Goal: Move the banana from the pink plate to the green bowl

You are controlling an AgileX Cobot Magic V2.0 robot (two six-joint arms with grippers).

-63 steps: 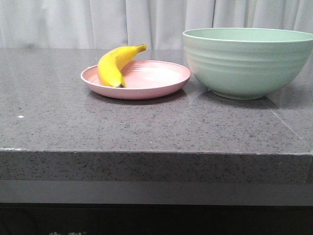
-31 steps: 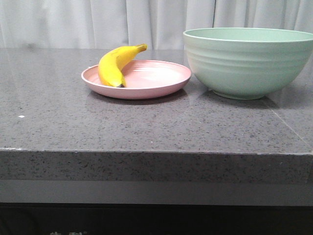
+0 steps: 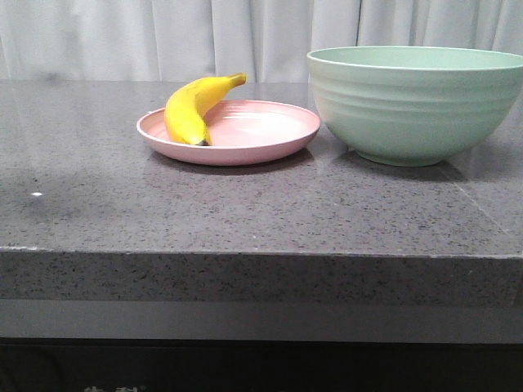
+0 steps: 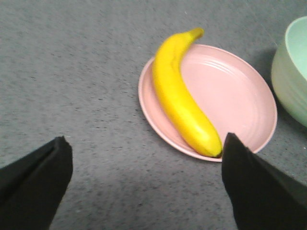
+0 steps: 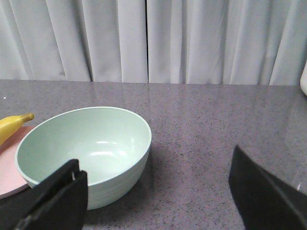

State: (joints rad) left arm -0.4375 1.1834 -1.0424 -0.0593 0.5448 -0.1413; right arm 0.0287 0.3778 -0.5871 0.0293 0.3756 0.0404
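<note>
Two claws are in play, both spread wide and both empty. Step in hand, as judged: approach before the pick; no grasp has been made.

Left claw (image 4: pixel 144 187): its dark fingers (image 4: pixel 33 182) stand well apart above the grey table (image 4: pixel 72 72). The banana (image 4: pixel 180 93) lies just ahead of this claw, its blunt end nearest the claw's right-hand finger and its stem end pointing away. It rests along one edge of the pink plate (image 4: pixel 235 96), with the stem end overhanging the rim. Nothing touches the fruit.

Next move, as judged: bring the left claw forward and down so the fingers straddle the thick middle of the banana across its width, then close. The low plate rim sits close under the fruit, so the fingers need to descend without catching it.

Beyond the plate stands the green bowl (image 3: pixel 417 102), near the plate, though contact cannot be confirmed. Its wall is tall, so the carry needs a lift clear of the rim.

Right claw (image 5: pixel 158 201) hangs on the bowl's near side, gripping nothing. A white curtain (image 5: pixel 192 38) closes off the back. Nothing lies between banana and bowl.
</note>
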